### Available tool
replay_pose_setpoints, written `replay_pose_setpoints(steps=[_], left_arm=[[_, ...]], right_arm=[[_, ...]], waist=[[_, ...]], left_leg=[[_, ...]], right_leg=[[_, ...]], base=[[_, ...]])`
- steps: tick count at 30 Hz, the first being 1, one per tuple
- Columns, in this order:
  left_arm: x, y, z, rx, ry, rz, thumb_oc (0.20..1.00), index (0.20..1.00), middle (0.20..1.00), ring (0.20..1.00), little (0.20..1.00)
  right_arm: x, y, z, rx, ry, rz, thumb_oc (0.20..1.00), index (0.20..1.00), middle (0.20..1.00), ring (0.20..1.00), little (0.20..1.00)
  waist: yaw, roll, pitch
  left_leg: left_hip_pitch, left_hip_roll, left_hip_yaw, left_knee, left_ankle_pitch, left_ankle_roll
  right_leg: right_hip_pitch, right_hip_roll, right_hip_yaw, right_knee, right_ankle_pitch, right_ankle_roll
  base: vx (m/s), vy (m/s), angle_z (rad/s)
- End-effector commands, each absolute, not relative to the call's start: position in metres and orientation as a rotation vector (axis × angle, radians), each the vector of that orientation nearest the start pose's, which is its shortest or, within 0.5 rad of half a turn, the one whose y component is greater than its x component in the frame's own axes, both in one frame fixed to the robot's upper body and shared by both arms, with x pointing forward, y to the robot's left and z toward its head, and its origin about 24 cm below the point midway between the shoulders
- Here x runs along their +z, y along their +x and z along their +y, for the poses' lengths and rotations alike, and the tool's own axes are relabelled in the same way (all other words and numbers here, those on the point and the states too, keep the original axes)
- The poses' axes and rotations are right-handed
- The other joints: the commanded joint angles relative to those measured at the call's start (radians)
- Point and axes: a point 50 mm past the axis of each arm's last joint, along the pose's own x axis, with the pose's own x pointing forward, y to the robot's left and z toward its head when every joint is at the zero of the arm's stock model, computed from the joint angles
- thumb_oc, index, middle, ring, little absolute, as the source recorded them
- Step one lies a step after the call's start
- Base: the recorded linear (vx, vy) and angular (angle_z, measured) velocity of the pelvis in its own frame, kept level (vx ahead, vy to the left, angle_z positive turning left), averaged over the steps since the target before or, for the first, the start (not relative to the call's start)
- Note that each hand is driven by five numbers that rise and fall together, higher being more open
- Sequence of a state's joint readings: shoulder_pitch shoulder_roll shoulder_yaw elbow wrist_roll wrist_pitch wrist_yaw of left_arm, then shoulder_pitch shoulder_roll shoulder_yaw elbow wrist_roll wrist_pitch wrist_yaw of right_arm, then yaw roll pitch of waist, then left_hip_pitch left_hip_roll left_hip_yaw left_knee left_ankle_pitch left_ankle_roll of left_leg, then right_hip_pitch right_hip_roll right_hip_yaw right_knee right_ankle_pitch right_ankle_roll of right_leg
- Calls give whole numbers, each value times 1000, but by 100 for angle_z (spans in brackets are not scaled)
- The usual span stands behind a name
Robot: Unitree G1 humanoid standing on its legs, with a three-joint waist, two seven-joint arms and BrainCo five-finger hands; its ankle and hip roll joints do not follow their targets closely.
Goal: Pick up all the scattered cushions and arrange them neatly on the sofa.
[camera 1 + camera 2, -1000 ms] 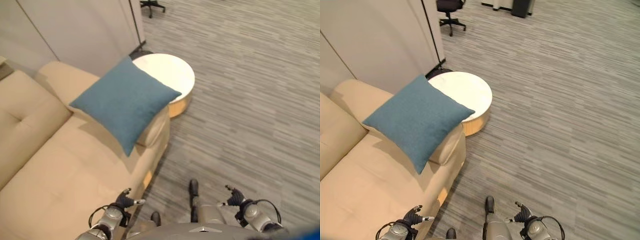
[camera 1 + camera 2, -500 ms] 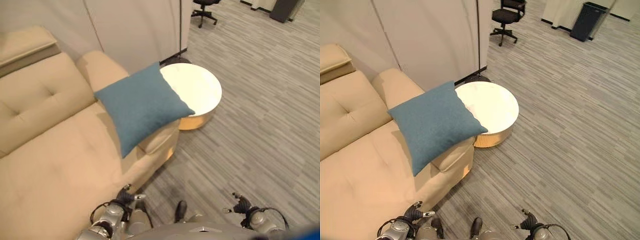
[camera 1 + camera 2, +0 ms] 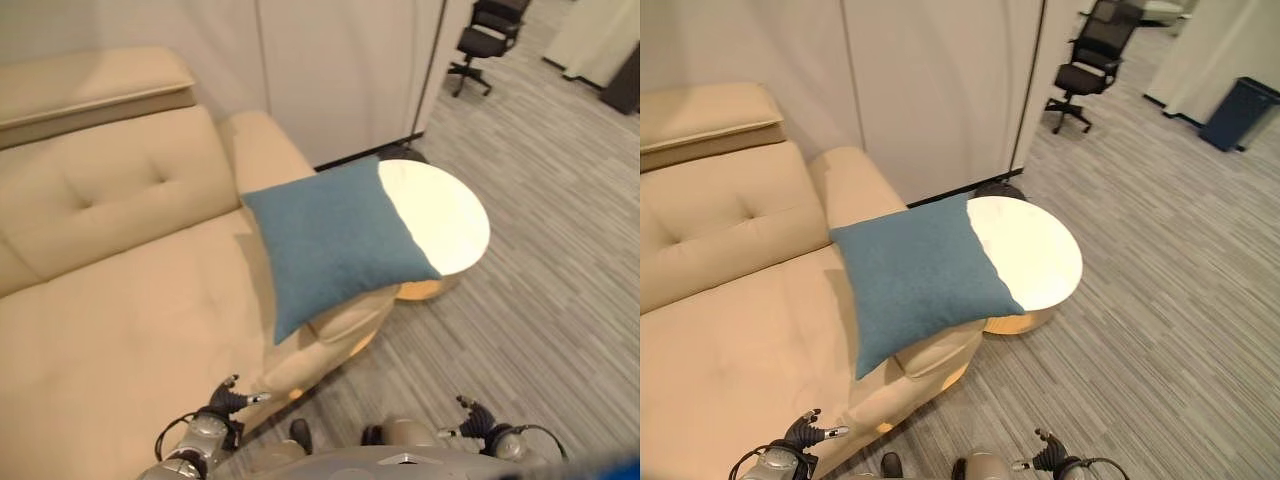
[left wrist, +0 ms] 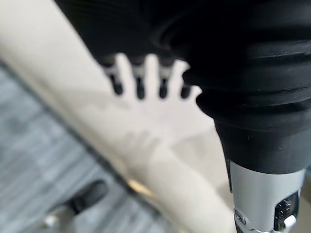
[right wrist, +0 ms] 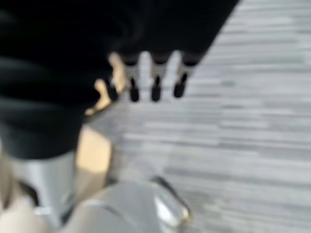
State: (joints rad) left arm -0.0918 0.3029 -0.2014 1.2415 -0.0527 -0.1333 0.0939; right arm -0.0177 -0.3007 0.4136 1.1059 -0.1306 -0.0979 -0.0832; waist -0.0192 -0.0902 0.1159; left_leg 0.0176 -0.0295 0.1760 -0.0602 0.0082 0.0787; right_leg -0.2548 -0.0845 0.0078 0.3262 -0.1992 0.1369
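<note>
A beige sofa (image 3: 110, 300) carries one blue cushion (image 3: 335, 240) – it lies tilted over the armrest at the sofa's 3 o'clock end, one corner overhanging. At 2 o'clock a round white side table (image 3: 445, 215) stands on the grey striped carpet (image 3: 560, 290) – just beside the armrest.

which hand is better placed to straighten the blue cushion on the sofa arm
Probably the left. The left hand hangs open beside the sofa, nearer the blue cushion on its armrest. The right hand, also open, is over the carpet, farther off.
</note>
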Motion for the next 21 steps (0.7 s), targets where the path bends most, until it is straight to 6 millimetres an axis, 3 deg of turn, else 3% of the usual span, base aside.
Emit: replay_pose_setpoints(steps=[1,4,10,14,16,21], left_arm=[[-133,152,257,124,424,929,1000,1000,1000,1000,1000],[-133,149,259,139,417,936,1000,1000,1000,1000,1000],[-134,140,266,191,387,947,1000,1000,1000,1000,1000],[-122,157,274,237,382,866,1000,1000,1000,1000,1000],[-112,169,280,279,361,797,1000,1000,1000,1000,1000],[-81,191,299,393,288,609,1000,1000,1000,1000,1000]], right_arm=[[-144,134,-224,216,-643,948,1000,1000,1000,1000,1000],[-144,132,-224,215,-639,952,1000,1000,1000,1000,1000],[-142,124,-236,178,-643,954,1000,1000,1000,1000,1000],[-138,118,-254,110,-669,961,1000,1000,1000,1000,1000],[-133,113,-273,27,-672,969,1000,1000,1000,1000,1000],[-97,138,-313,-156,-677,819,1000,1000,1000,1000,1000]], waist=[[-43,-25,18],[-35,-36,6],[-39,-40,-34],[-52,-51,-28],[-71,-56,-16],[-81,-57,-2]], left_leg=[[-5,9,-44,117,-103,-72],[-3,8,-54,126,-110,-76],[9,42,-79,96,-86,-115],[-9,79,-63,82,-64,-148],[-26,103,-8,113,-68,-159],[-38,109,26,107,-70,-153]], right_leg=[[84,-10,35,-213,205,23],[112,-23,1,-229,204,16],[187,1,-47,-295,197,-5],[210,10,-91,-332,183,-18],[219,9,-120,-344,181,-22],[196,14,-97,-355,199,-16]], base=[[163,-120,127],[116,-122,94],[96,-173,36],[-10,-156,30],[-59,-76,31],[-27,-10,-11]])
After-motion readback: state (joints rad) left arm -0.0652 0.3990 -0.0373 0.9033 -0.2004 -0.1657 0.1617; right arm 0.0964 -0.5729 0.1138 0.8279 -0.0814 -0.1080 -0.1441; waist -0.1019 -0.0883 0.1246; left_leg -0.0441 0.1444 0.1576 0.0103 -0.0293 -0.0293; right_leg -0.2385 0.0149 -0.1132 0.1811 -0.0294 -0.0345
